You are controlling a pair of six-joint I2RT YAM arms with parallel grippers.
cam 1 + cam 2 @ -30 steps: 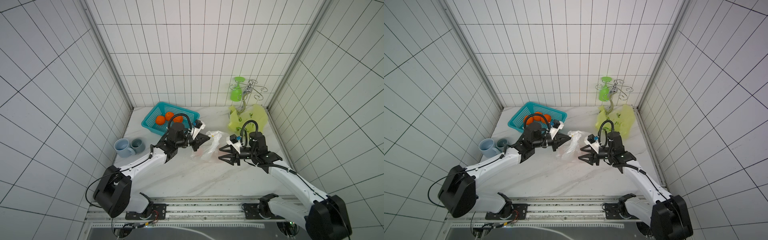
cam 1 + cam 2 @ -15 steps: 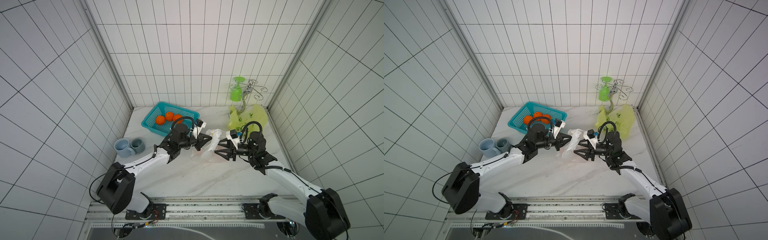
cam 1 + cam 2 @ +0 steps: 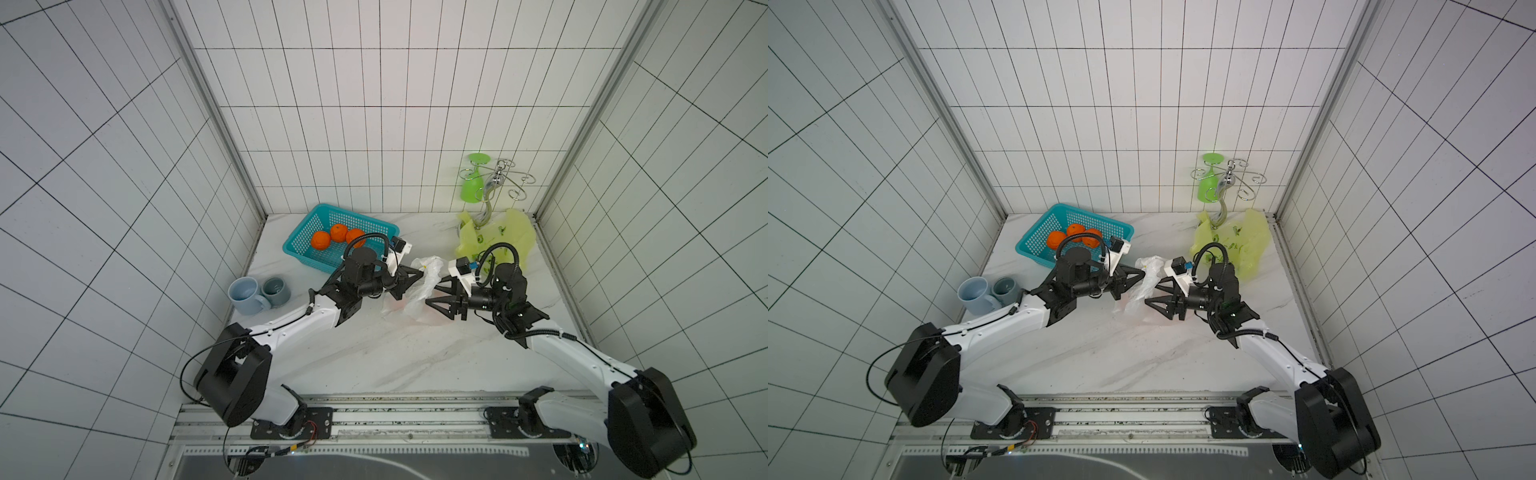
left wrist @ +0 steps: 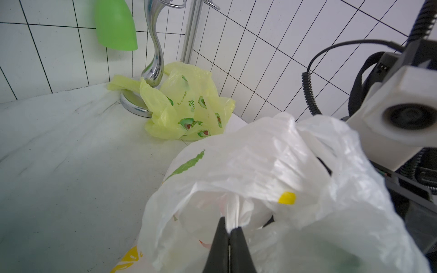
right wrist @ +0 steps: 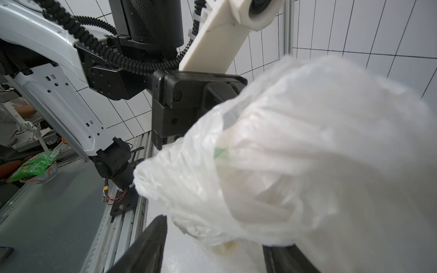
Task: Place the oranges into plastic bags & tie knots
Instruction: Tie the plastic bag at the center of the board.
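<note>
The white bag (image 3: 417,291), crumpled and printed with lemons and leaves, stands in the middle of the table (image 3: 374,357) between the two arms. The left arm (image 3: 291,328) rises from the near rail and stretches far and rightward, its wrist level. The right arm (image 3: 573,353) bends leftward to face it. The teal basket (image 3: 301,253) sits far left. The yellow-green bag (image 3: 496,243) lies far right against the foot of a chrome stand (image 3: 486,208). The left gripper (image 4: 229,232) is pinched tight on a twisted strip of the white bag's film. The right gripper (image 3: 1150,295) has its jaws spread wide either side of the bag's bunched top, gripping nothing. Three oranges (image 3: 338,233) lie in the basket, and a faint orange tint shows through the white bag.
</note>
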